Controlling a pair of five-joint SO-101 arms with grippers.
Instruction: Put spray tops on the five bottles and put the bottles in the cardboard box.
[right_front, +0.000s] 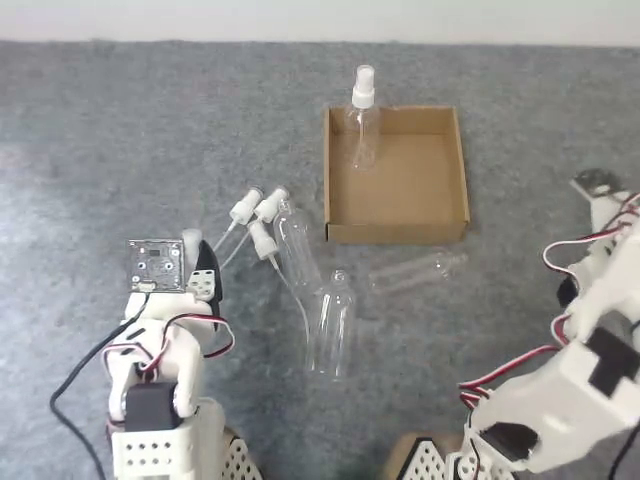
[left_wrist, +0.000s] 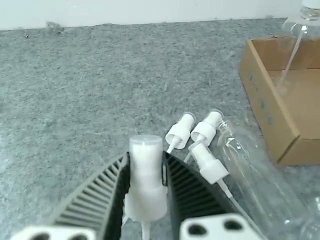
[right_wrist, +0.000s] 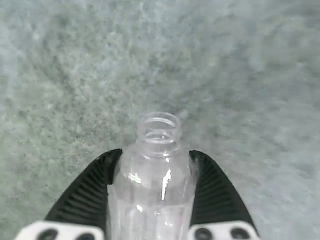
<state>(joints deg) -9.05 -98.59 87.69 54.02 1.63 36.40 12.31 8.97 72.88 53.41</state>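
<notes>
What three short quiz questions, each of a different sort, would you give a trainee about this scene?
1. True or false: the left gripper holds a top.
2. How many bottles stand in the box? A: none. B: one. C: three.
3. Fill in: the bottle in the right gripper has its neck ___ (open or capped).

Key: 1 true. 2 B, the capped bottle. 3 open.
</notes>
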